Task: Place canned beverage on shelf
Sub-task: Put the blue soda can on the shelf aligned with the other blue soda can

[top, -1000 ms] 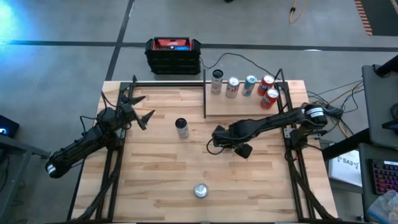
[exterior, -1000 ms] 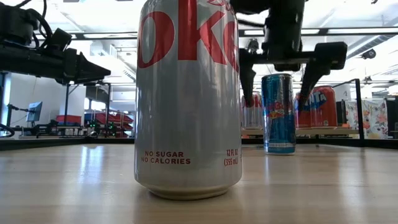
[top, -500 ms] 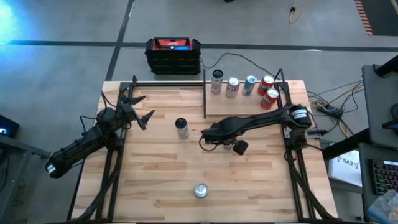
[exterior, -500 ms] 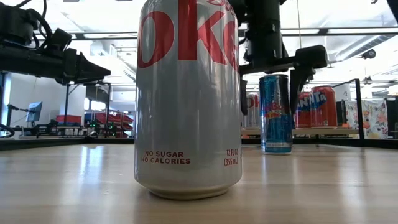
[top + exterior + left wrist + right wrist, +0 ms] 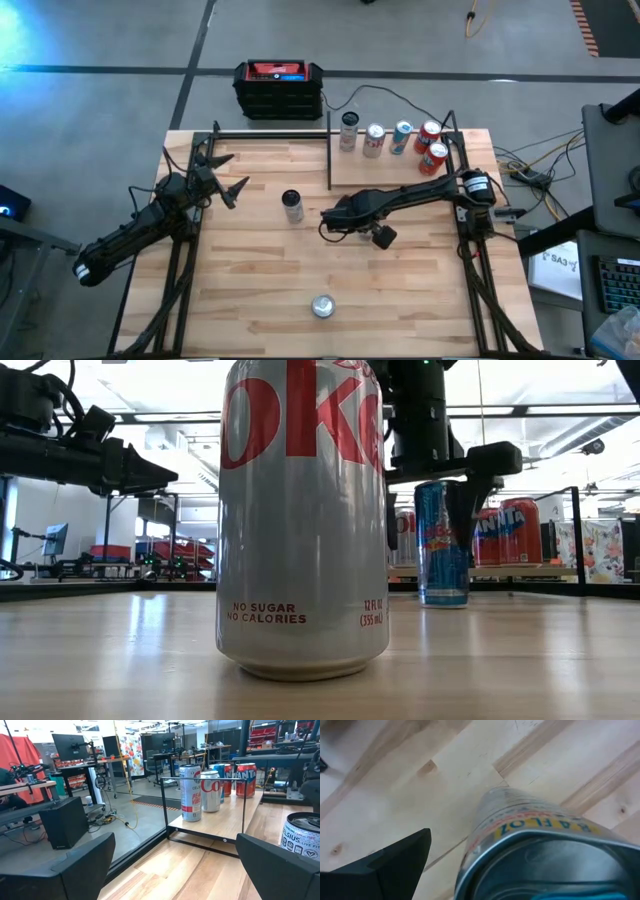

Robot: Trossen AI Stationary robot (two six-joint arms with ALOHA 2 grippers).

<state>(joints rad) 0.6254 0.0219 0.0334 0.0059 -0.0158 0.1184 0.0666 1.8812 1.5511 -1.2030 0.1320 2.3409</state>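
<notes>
A blue can stands on the tabletop and is hidden under my right arm in the high view. My right gripper hangs over it, open. Its fingers reach down on either side of the can, whose top shows at the lower right of the right wrist view. A Celsius can and a Diet Coke can also stand on the tabletop. The shelf at the far right holds several cans. My left gripper waits, open, at the left. My right gripper reaches down from above around the blue can's upper part. One finger overlaps the can's side in the low view. I cannot tell whether it touches the can. The can stands upright on the tabletop.
A black and red box sits beyond the table's far edge. Black rods frame the shelf and run along the table's sides. The Diet Coke can stands close in front of the low camera and hides much of the table.
My right gripper has moved toward the table's left edge and a little down over the blue can. In the low view its fingers have come lower around the can.
</notes>
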